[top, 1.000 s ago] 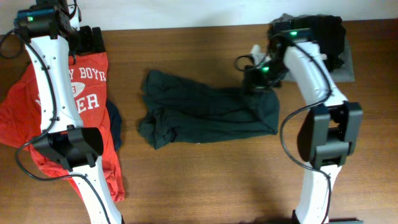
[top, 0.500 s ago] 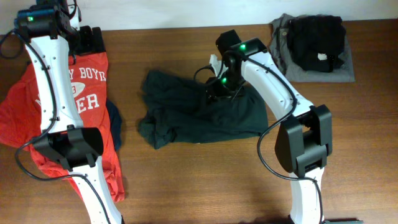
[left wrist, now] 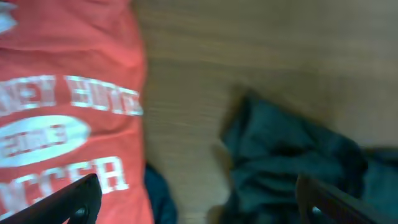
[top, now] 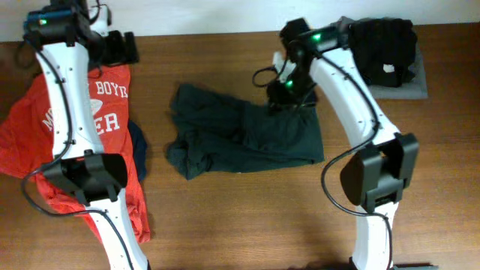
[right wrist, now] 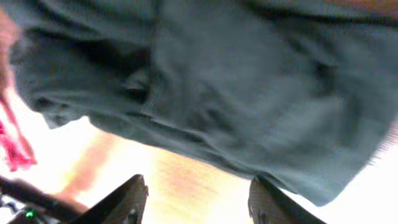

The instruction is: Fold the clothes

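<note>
The clothes (top: 240,139), a very dark green T-shirt, lie crumpled in the middle of the table, with no lettering showing. My right gripper (top: 285,90) hovers over the shirt's upper right edge. In the right wrist view it (right wrist: 199,200) stands open with only bare table between its fingers, and the shirt (right wrist: 236,87) fills the picture above them. My left gripper (top: 124,46) is high at the back left. In the left wrist view it (left wrist: 199,205) is open and empty, with the shirt (left wrist: 292,155) off to the right.
A red T-shirt (top: 75,127) with white print is spread at the left under the left arm, with a dark blue cloth (top: 139,150) poking out from its right edge. A grey folded garment (top: 416,75) with a black one (top: 382,45) on top lies at the back right.
My right gripper pulled the shirt's right corner leftward, let go of it and rose back to the right. The shirt's right side now lies further in. The left arm shifted slightly right.
</note>
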`<state>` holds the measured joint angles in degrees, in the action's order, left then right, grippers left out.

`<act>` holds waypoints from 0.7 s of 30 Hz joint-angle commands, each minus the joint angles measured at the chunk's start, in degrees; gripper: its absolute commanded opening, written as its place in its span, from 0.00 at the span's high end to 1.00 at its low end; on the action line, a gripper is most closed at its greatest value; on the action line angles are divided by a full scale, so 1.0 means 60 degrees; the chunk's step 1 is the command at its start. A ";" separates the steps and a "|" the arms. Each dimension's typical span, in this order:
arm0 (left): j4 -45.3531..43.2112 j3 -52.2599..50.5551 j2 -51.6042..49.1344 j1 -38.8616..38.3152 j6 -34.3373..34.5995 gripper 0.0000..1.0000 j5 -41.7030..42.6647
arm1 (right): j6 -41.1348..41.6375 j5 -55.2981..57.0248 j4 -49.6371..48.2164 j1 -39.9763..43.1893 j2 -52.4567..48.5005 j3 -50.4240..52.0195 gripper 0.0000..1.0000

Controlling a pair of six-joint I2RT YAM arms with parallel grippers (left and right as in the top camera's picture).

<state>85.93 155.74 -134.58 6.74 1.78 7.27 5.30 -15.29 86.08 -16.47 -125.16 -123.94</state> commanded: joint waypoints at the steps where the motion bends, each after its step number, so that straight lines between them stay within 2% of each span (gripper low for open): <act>1: -0.0182 -0.1158 -0.0117 -0.0608 -0.1126 0.01 0.1013 | -0.0091 0.1198 0.0619 0.0641 0.0412 -0.0382 0.41; 8: -0.0645 -0.3158 -0.0124 -0.0885 -0.2677 0.01 0.2448 | -0.0095 0.1198 0.0914 0.1377 0.0408 -0.0382 0.41; 16: -0.0750 -0.5431 -0.0124 -0.0892 -0.4295 0.01 0.2699 | -0.0568 0.1202 0.1013 0.1570 0.0408 -0.0382 0.37; 18: -0.0882 -0.6138 -0.0124 -0.0896 -0.5122 0.01 0.3187 | -0.0597 0.1202 0.1020 0.1570 0.0408 -0.0379 0.36; 21: -0.1195 -0.6790 -0.0124 -0.0896 -0.5639 0.01 0.3479 | -0.0597 0.1202 0.1013 0.1574 0.0408 -0.0382 0.35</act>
<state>80.20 119.07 -134.67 1.10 -24.12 23.70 2.63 -8.82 91.96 -6.94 -124.01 -125.43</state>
